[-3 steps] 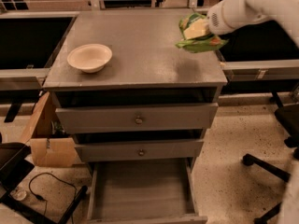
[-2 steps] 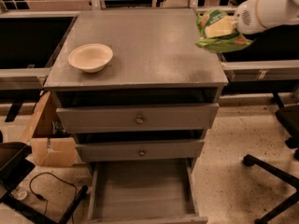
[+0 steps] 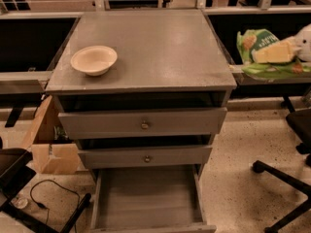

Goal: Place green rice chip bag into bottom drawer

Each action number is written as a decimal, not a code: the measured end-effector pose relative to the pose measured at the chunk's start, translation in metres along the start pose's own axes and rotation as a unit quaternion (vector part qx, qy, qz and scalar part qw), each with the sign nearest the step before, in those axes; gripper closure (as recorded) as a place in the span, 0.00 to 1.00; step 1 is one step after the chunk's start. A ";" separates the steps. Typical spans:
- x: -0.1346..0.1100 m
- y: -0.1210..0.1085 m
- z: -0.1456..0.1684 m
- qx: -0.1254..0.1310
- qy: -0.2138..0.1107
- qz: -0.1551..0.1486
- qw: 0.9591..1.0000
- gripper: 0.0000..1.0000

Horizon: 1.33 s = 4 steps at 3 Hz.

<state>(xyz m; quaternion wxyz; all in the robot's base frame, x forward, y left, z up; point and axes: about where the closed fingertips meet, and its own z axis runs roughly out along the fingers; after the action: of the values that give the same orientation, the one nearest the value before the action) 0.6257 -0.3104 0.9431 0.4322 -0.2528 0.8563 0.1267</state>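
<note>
The green rice chip bag [image 3: 265, 52] hangs in the air to the right of the grey cabinet top [image 3: 155, 47], past its right edge. My gripper [image 3: 274, 52] is shut on the bag's right side, with the white arm coming in from the right edge. The bottom drawer [image 3: 148, 198] is pulled out at the cabinet's foot, its plank-like floor bare. It lies low and to the left of the bag.
A cream bowl [image 3: 94, 59] sits on the cabinet top at the left. The two upper drawers [image 3: 144, 125] with round knobs are slightly open. A cardboard box [image 3: 48, 140] stands left of the cabinet. Black chair legs [image 3: 286, 178] are on the floor at right.
The gripper with the bag has moved right, off the cabinet top's back right corner to beyond its right edge.
</note>
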 end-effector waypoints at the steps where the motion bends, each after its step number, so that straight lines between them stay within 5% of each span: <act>1: 0.039 -0.003 -0.031 -0.026 -0.039 0.005 0.999 1.00; 2: 0.053 -0.003 -0.066 -0.047 -0.117 0.001 0.992 1.00; 4: 0.068 0.017 -0.065 -0.058 -0.102 -0.006 0.993 1.00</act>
<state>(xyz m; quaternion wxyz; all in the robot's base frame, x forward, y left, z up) 0.5390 -0.3464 0.9273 0.5024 -0.2685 0.7976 0.1984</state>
